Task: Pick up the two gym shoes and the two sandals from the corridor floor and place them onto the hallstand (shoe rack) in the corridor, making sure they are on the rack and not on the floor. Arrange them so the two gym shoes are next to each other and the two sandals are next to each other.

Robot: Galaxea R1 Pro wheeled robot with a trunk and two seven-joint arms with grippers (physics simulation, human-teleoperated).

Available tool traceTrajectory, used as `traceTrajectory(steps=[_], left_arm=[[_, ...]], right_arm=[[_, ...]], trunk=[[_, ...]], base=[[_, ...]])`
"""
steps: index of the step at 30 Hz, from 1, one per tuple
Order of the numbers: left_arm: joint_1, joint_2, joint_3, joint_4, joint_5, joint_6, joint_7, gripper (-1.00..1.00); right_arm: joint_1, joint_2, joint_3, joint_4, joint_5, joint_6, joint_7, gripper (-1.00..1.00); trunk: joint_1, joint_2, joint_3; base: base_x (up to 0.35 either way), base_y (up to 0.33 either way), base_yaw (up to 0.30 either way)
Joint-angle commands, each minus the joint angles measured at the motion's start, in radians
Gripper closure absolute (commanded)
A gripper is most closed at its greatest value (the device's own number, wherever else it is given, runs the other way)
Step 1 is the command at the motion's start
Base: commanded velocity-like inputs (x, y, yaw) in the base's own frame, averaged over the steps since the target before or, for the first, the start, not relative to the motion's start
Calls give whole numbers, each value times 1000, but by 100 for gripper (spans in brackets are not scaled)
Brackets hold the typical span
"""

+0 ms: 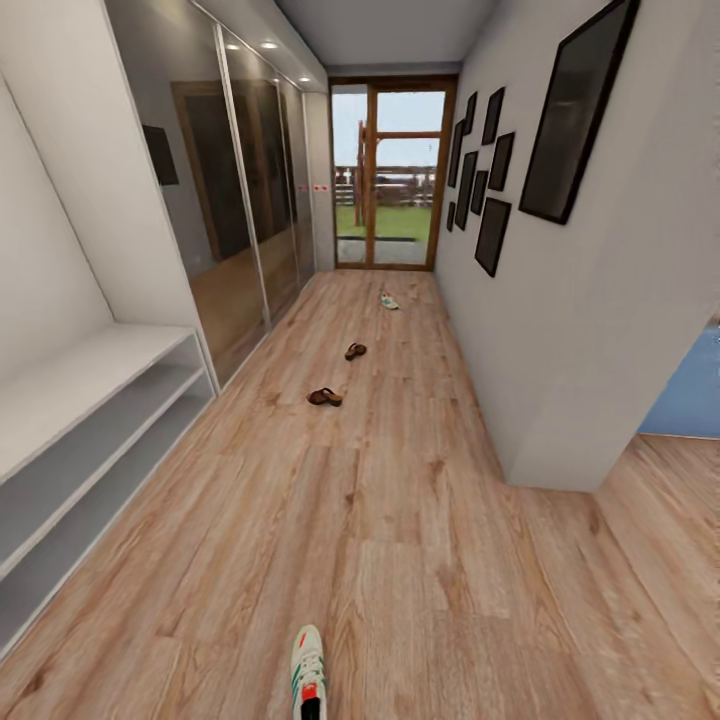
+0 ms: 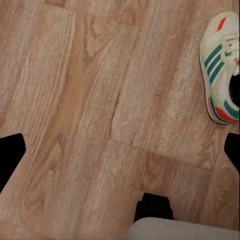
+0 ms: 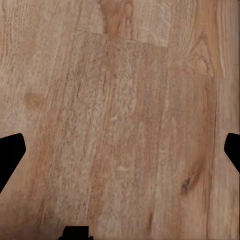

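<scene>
One gym shoe [image 1: 308,672] lies on the corridor floor [image 1: 400,560] at the bottom edge of the head view, toe pointing away. The same shoe [image 2: 221,70] shows in the left wrist view, well off to one side of my open left gripper [image 2: 120,150], which hangs over bare planks. The second gym shoe [image 1: 389,301] lies far down the corridor near the glass door. Two dark brown sandals [image 1: 324,397] [image 1: 355,351] lie mid-corridor, apart from each other. The hallstand [image 1: 90,420] stands along the left wall. My right gripper [image 3: 120,150] is open above bare floor [image 3: 120,100].
Mirrored wardrobe doors [image 1: 240,200] line the left wall beyond the hallstand. A white wall [image 1: 560,330] with dark picture frames [image 1: 580,110] runs on the right and ends at a corner, with an opening to a blue room [image 1: 690,390]. A glass door [image 1: 388,175] closes the far end.
</scene>
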Motion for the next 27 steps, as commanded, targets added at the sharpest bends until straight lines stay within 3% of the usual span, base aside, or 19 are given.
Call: traceTrajectory(steps=[1, 14, 27], left_arm=[[0, 0, -2, 0, 10, -2, 1, -100], [-1, 1, -2, -1, 10, -2, 1, -100], [-1, 2, -2, -1, 10, -2, 1, -100]], right_arm=[[-1, 0, 0, 1, 1, -3, -1, -100], [-1, 1, 0, 0, 1, -4, -3, -100], [-1, 4, 0, 0, 1, -4, -2, -100]], trunk=[[0, 0, -1], [0, 0, -1], [0, 0, -1]], base=[[0, -286, 0], [0, -285, 9], [0, -250, 246]])
